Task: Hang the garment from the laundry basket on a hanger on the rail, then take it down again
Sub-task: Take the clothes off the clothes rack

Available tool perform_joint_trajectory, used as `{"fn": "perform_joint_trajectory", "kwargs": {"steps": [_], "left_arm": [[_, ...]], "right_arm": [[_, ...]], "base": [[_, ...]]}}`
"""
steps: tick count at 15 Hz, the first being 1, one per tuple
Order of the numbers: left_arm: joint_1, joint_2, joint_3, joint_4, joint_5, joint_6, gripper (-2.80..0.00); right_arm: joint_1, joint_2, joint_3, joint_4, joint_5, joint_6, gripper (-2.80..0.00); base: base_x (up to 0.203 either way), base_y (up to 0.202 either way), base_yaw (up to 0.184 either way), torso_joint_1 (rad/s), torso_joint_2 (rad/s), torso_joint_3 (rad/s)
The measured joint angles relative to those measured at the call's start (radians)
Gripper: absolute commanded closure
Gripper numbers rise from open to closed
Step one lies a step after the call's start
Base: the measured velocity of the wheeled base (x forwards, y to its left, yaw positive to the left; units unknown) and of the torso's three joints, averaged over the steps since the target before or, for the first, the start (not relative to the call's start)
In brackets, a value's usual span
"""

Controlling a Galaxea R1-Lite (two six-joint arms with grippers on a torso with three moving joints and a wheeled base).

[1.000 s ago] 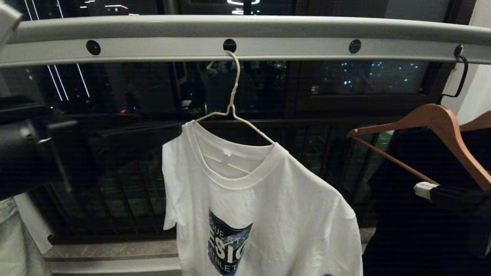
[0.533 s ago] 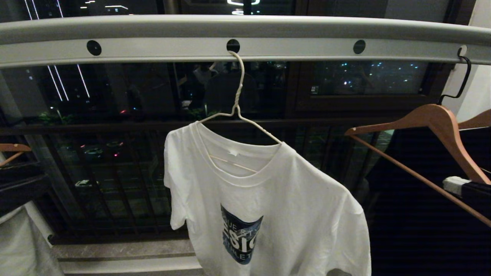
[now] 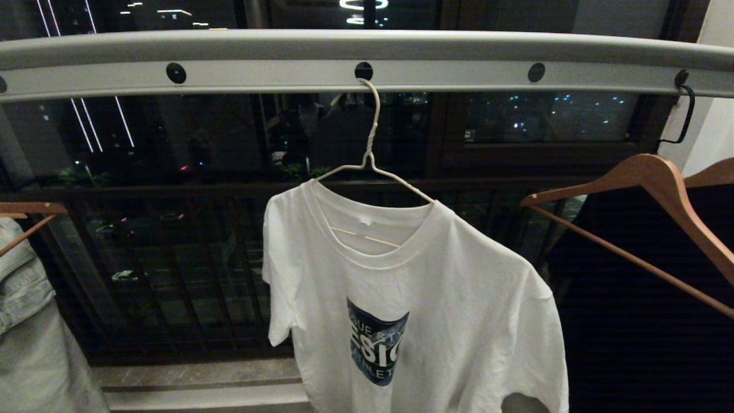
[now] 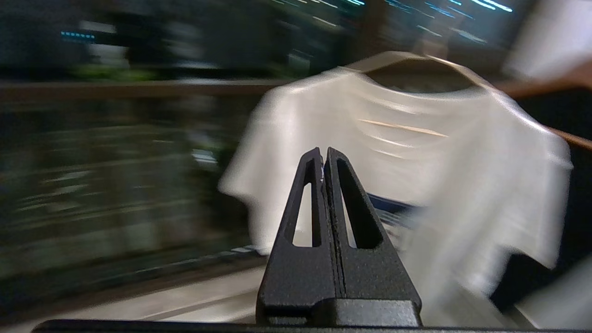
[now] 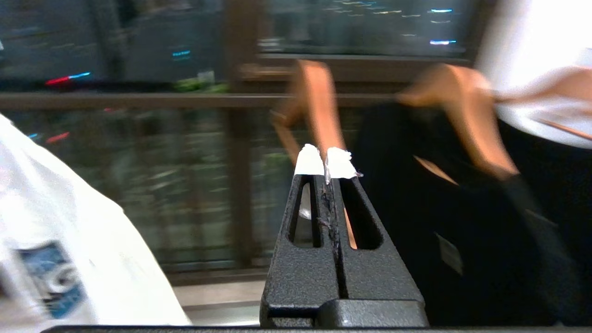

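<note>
The left gripper (image 4: 323,155) has its fingers pressed together on nothing, short of the T-shirt (image 4: 407,152). The right gripper (image 5: 326,159) is likewise pressed together and empty, beside the shirt and clear of it. The T-shirt hangs on the wire hanger (image 3: 371,155), hooked in a hole of the rail (image 3: 275,74).

A home balcony at night: drying rail (image 3: 367,57), hung clothes, city lights beyond.

One white T-shirt (image 3: 424,298) hangs on one white wire hanger (image 3: 373,155); three brown wooden hangers (image 3: 648,183) show; the rail (image 3: 275,74) shows five holes.
</note>
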Motion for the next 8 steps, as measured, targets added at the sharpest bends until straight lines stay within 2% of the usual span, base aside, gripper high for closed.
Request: {"fn": "perform_joint_trajectory", "kwargs": {"steps": [2,5,8], "left_arm": [[0.064,-0.065,0.047,0.036,-0.004,-0.001,0.00],[0.096,-0.145,0.174,0.065,0.003,0.001,0.00],[0.102,-0.175,0.276,0.027,0.059,0.004,0.00]], "right_arm": [[-0.066,-0.090,-0.044,0.148,-0.001,-0.001,0.00],[-0.109,-0.201,-0.046,0.295,0.003,-0.004,0.00],[-0.127,-0.293,0.060,0.330,0.042,-0.017,0.00]], "base": [[0.000,0.000,0.000,0.000,0.00,0.000],[0.000,0.000,0.000,0.000,0.00,0.000],[0.000,0.000,0.000,0.000,0.00,0.000]]}}
